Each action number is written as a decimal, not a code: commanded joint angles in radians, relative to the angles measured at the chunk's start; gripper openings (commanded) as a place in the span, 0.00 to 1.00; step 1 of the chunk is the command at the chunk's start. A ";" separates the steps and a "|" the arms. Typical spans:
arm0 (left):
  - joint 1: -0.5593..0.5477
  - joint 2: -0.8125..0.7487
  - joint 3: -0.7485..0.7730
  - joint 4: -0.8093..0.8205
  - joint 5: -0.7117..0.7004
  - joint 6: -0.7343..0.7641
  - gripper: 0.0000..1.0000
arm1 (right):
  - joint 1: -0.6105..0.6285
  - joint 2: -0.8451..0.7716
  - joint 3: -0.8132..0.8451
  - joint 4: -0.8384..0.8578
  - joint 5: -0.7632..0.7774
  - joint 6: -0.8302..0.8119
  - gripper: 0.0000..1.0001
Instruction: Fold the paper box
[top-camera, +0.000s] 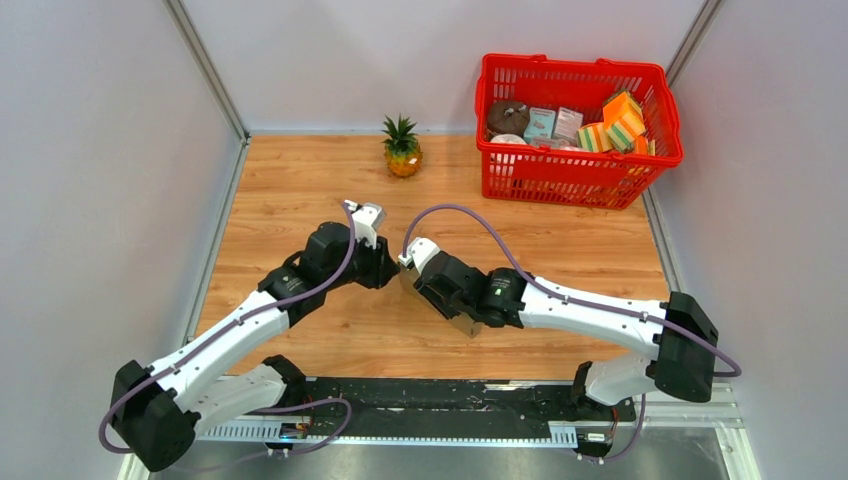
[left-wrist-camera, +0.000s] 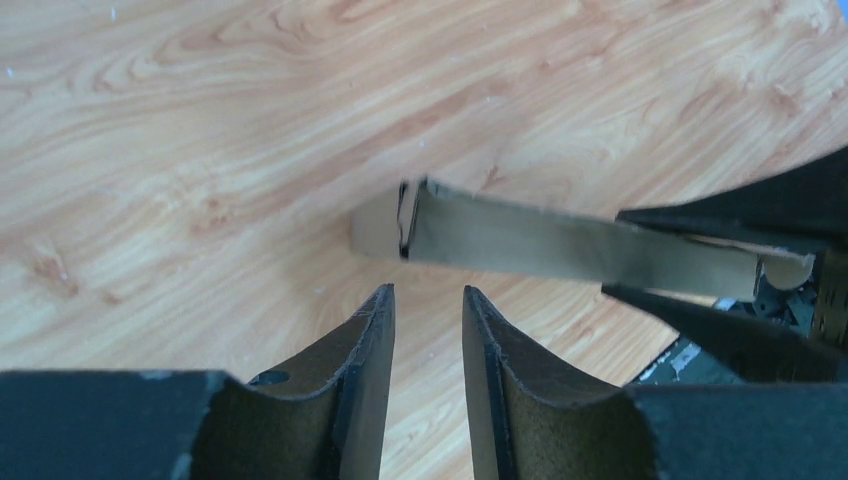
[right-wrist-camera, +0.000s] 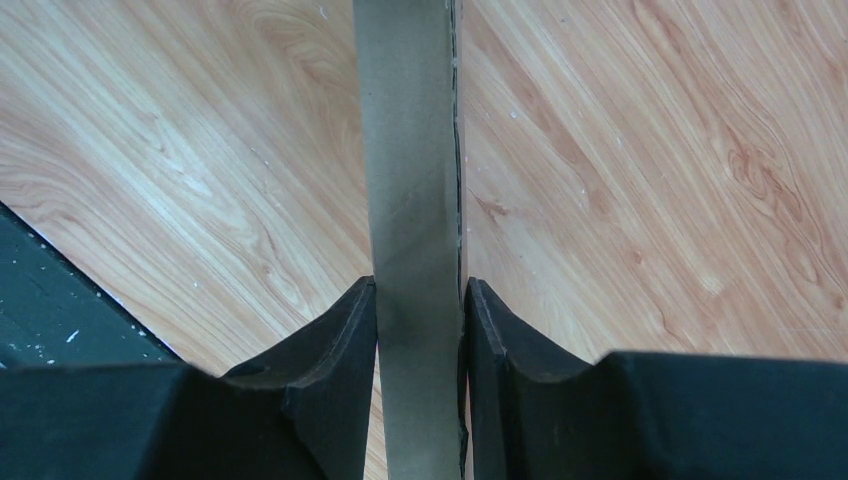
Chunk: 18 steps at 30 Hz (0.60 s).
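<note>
Brown paper box (right-wrist-camera: 405, 150) in right claw (right-wrist-camera: 420, 300)

The bench (top-camera: 300, 180) is viewed from high behind the arm bases (top-camera: 155, 420), looking down and forward, whereas close views down onto the wood are taken along the left hand (left-wrist-camera: 428, 292) and right hand (right-wrist-camera: 420, 285), the box (left-wrist-camera: 560, 245) being shared by all three.

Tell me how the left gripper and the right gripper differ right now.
The right gripper is shut on the paper box, with cardboard clamped between its fingers. The left gripper is open, with nothing between its fingers. The right gripper touches the box, while the box's end lies ahead of the left gripper's fingertips, not between them. Both have dark fingers and hang over the wooden table.
</note>
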 joint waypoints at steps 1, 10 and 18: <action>-0.002 0.055 0.061 0.079 -0.012 0.071 0.39 | 0.001 -0.033 -0.018 0.063 -0.081 -0.020 0.29; -0.002 0.109 0.082 0.088 -0.009 0.095 0.30 | 0.001 -0.039 -0.022 0.069 -0.097 -0.025 0.28; -0.004 0.114 0.101 0.085 -0.029 0.115 0.28 | 0.001 -0.032 -0.015 0.063 -0.112 -0.023 0.26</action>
